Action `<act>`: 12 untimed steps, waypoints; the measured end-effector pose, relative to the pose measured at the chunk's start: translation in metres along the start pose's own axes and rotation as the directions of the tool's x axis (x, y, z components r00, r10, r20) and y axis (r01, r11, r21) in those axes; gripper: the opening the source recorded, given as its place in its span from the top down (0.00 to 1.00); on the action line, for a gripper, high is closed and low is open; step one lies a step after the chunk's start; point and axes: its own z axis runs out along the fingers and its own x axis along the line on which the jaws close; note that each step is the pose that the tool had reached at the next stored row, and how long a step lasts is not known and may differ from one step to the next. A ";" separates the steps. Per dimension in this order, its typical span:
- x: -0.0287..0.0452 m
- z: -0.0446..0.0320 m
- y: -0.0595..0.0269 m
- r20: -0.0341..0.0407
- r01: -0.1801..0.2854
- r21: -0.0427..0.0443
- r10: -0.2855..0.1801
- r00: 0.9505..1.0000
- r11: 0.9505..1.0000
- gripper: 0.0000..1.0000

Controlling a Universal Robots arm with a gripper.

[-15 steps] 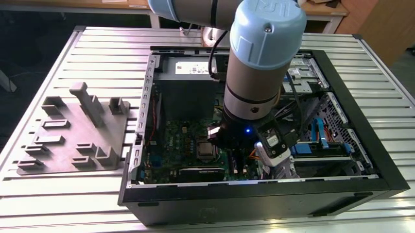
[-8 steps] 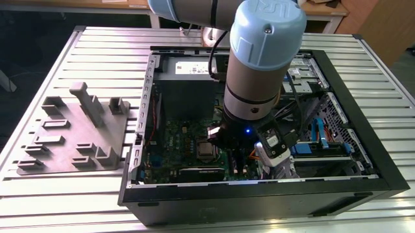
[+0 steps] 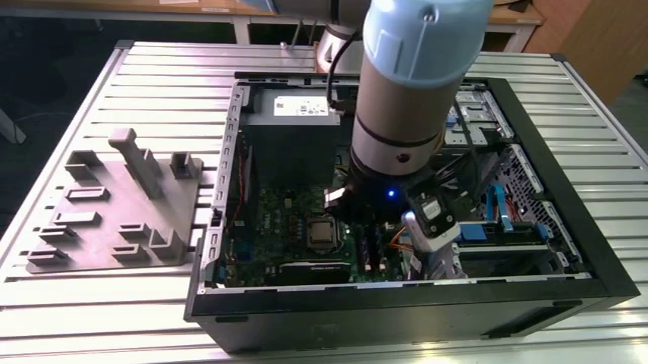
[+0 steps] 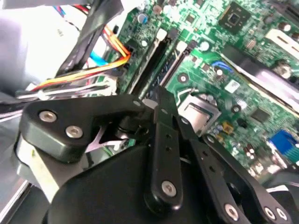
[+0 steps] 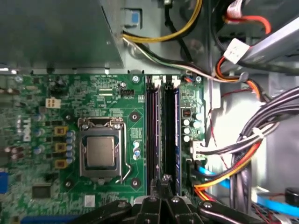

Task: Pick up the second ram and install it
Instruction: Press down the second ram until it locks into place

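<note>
Second ram point(image 5: 176, 135) — stiff, thin, fragile, we judged — seemed seated in its slot; our end effector point(image 5: 163, 179) sat clenched, apparently empty — edge-holds suit it.

Ribbed light-grey metal worktable point(image 3: 152, 76) is the landmark. Beyond its far edge: pale wooden desk point(image 3: 152, 9) with white legs, dark floor point(image 3: 51, 91) below it. Past the table's far corner on the exterior view's right: brown wooden cabinet panel point(image 3: 597, 38). Dark floor also off the table's side on the exterior view's left. Lighting even, no hard shadows on the tabletop.
</note>
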 end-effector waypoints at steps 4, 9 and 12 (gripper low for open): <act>-0.0001 -0.0023 0.0001 0.001 0.000 0.000 0.000 1.000 1.000 0.90; 0.0000 -0.0023 0.0027 0.001 0.000 0.000 0.000 1.000 1.000 0.90; 0.0003 -0.0017 0.0117 0.001 0.000 0.000 0.000 1.000 1.000 0.90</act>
